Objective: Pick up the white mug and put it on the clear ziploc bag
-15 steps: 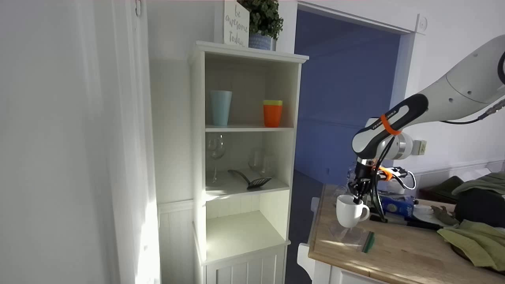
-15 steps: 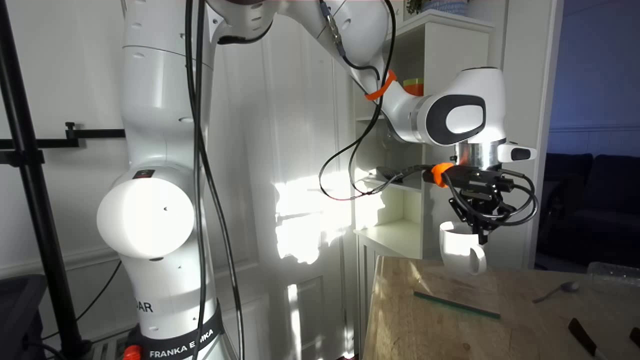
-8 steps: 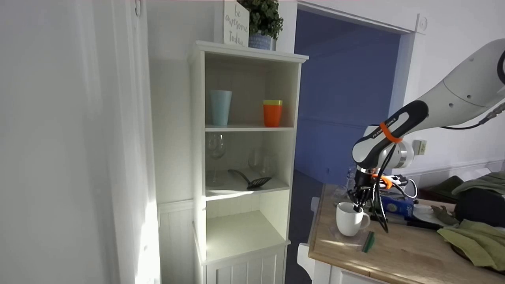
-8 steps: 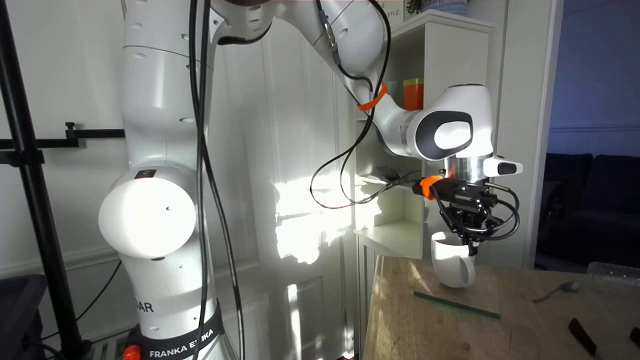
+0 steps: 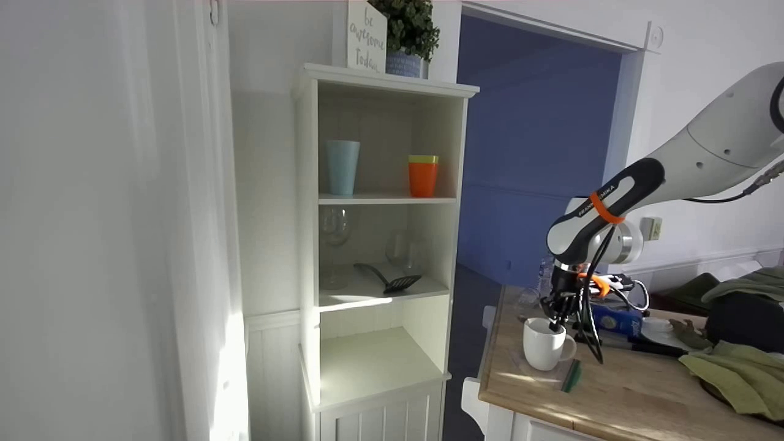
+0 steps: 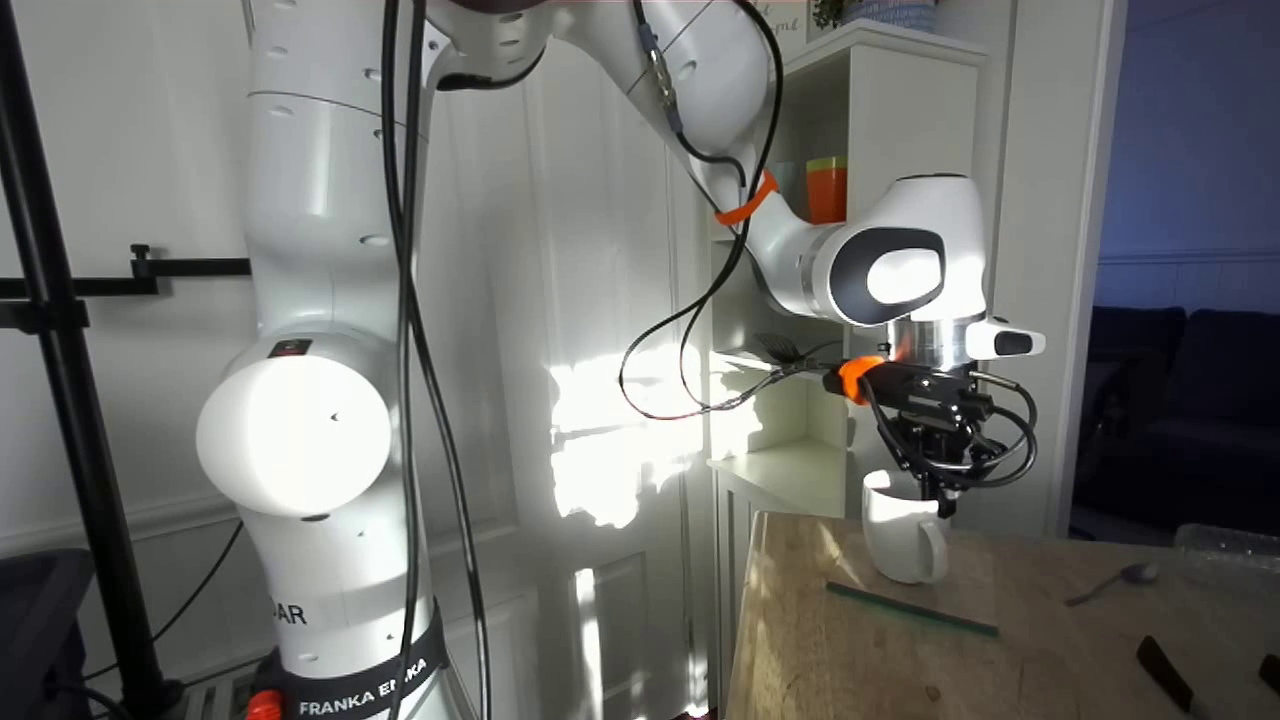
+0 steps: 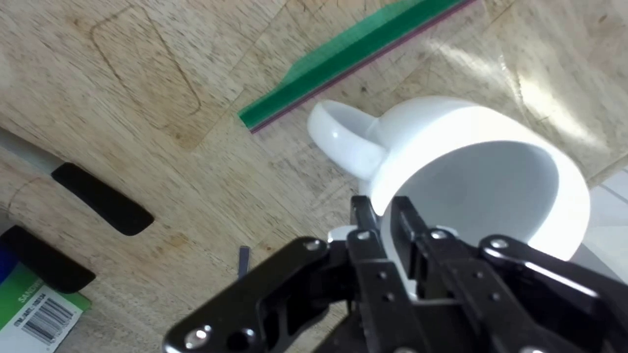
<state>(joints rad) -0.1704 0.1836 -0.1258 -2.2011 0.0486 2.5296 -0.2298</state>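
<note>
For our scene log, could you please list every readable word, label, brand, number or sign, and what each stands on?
"be awesome today": white sign atop the cabinet.
"FRAN… MIKA", split by the orange strap: arm's black panel.
"FRANKA E…KA", partly covered: black base band.
"…AR": white arm base.
"SANDW…", ending unclear: green and white box; smaller print unreadable.
Blue box: lettering too blurred.

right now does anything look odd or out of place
Mildly, yes: the black slotted spatula lies on the middle shelf of the cabinet among clear glasses, an odd spot for a cooking tool. No spill shows around the white mug.
</note>
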